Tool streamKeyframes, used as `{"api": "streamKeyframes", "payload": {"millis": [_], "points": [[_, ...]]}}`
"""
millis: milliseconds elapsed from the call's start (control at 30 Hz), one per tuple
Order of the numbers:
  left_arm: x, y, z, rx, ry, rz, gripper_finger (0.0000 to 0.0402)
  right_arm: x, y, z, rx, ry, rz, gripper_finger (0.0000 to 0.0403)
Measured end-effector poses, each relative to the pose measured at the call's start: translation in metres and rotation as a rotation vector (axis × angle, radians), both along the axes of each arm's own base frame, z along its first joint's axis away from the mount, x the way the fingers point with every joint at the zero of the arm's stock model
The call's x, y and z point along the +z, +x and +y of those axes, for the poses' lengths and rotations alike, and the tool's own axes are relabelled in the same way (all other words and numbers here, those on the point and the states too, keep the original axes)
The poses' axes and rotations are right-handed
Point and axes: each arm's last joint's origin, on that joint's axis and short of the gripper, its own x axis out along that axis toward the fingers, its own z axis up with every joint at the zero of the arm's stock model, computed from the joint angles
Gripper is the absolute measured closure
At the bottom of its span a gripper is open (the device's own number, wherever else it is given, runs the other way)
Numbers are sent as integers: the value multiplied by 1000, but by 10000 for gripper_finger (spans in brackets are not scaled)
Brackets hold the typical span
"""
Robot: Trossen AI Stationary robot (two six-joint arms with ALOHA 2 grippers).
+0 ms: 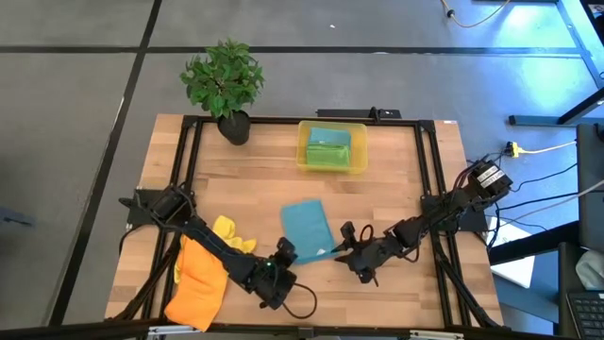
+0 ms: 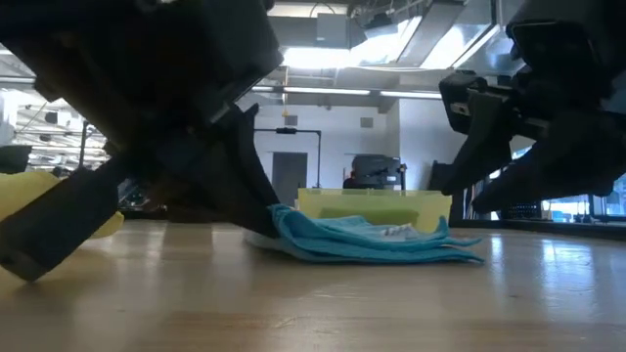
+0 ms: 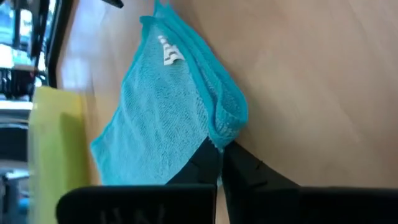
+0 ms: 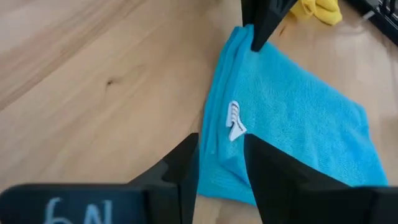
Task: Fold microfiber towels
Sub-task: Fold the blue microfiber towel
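left wrist view first: the left gripper has its two dark fingers pinched tight together on the near corner of the teal-blue towel, the cloth bunching right at the tips. swing to the right wrist view and the right gripper is hovering part open by the opposite near corner of the same towel, a white tag showing on the folded edge just beyond its fingers. from above, both grippers, left and right, sit at the towel's near edge, one at each corner, with the towel lying folded flat in the middle of the wooden table. out to the left, an orange towel lies under the left arm with a yellow towel just beside it. at the far side of the table, the yellow bin holds a green towel with a strip of blue cloth at its far edge, and a potted plant stands at the far left corner.
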Motion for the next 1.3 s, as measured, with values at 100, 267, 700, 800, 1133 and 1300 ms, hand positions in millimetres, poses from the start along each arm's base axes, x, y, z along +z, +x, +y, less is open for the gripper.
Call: {"api": "streamKeyframes", "payload": {"millis": [100, 267, 700, 800, 1133, 1300], "points": [[3, -3, -3, 30, -52, -27, 401, -1, -2, 2, 21, -19, 5, 259], [17, -8, -7, 81, -146, -92, 401, -2, -4, 3, 38, -18, 32, 204], [7, -34, 12, 196, -365, -219, 401, -12, -2, 3, 67, -74, 47, 93], [9, -46, 21, 191, -486, -346, 401, -17, -2, 2, 39, -106, 49, 92], [21, -80, 77, 442, -816, -602, 401, -16, 1, 3, 26, -97, 12, 92], [20, -84, 102, 504, -951, -614, 401, -13, 3, 4, 18, -83, -20, 92]]}}
